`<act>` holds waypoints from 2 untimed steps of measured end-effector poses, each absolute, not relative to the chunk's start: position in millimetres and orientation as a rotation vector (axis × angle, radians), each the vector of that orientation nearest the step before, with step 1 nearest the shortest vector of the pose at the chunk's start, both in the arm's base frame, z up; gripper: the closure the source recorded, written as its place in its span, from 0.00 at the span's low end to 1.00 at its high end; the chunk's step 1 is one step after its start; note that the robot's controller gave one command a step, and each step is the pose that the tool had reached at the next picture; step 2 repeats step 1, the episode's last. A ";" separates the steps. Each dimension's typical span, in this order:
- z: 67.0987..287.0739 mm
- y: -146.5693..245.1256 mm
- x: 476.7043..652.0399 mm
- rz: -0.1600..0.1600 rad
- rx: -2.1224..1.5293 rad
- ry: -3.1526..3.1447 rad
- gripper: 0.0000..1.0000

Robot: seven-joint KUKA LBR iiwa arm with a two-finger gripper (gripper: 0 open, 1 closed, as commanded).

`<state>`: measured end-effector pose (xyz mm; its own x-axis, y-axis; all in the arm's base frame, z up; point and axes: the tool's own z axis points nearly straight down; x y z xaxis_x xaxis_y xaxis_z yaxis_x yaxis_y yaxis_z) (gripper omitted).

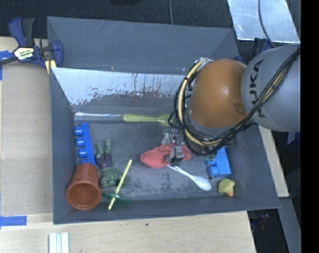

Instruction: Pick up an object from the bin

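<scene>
Mid-bin, right of centre: gripper (176, 151) sits over the right end of the red lumpy thing (155, 157), whose long axis runs leftward from it. Open or closed, can't tell. White spoon (201, 182) lies just below.

**One camera high over the bin (138, 49), looking down at a slant**

The view looks down from above and a little from the near side, so the bin's far wall shows as a broad sloping face and the near wall as a thin rim along the bottom. The camera stands close enough that the bin spans most of the width, all four corners in sight, with a band of surroundings beyond the left and far edges. The arm (275, 94) enters over the bin's right edge, its orange cover (217, 94) looming large above the right half of the floor.
</scene>
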<state>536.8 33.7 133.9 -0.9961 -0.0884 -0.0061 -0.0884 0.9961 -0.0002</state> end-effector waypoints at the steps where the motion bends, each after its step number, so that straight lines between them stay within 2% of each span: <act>1: 209.6 44.3 519.7 0.000 -0.271 3.128 1.00; 2: 209.6 44.3 519.7 0.000 -0.271 3.128 1.00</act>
